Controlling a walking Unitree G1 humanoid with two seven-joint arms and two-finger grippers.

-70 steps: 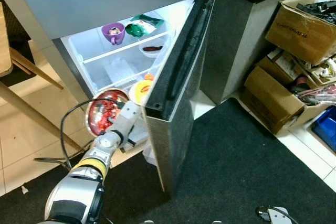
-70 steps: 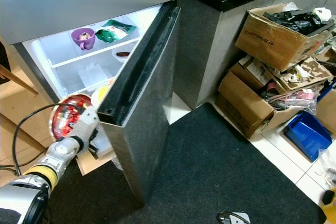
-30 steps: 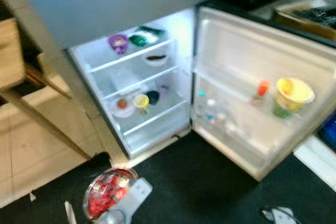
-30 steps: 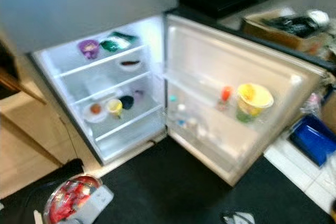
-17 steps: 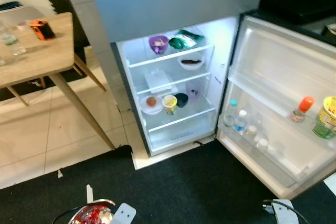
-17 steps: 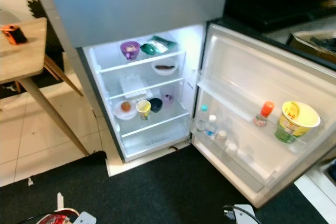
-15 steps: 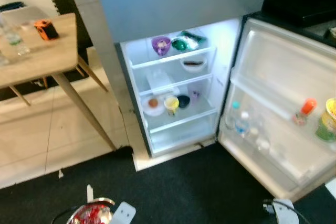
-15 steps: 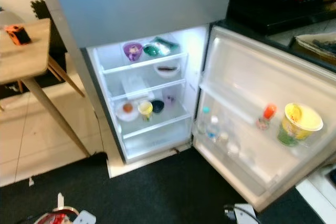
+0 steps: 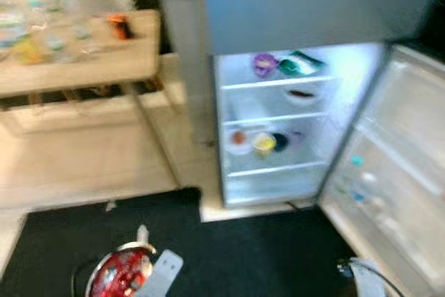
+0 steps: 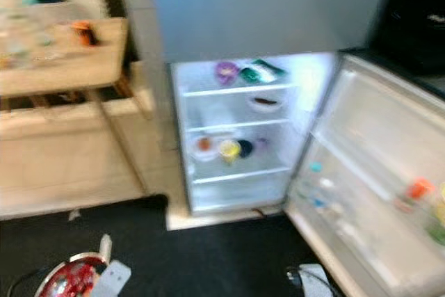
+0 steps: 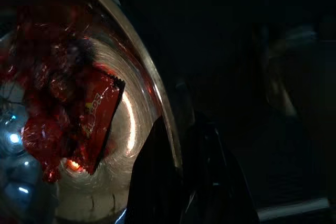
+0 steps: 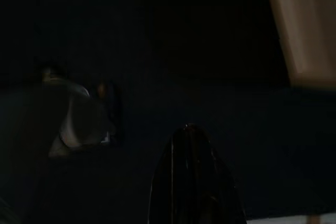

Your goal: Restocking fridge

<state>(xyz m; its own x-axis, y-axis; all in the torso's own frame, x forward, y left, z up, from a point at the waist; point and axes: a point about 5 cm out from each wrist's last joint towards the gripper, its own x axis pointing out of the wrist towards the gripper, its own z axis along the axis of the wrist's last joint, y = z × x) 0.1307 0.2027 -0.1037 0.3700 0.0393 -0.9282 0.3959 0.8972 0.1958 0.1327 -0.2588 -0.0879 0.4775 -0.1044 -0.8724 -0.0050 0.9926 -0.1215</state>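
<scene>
Gripping metal bowl (image 11: pixel 152 77) rim: left gripper (image 11: pixel 181 156); fridge (image 9: pixel 278 130) open

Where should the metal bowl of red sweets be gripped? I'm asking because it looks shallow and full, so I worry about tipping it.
Best by its thin rim, pinched from the side with one finger inside and one outside. The left gripper already clamps the metal bowl that way. The red sweets lie heaped inside, so keep the bowl level. This is a judgement from blurred, dark views.
</scene>
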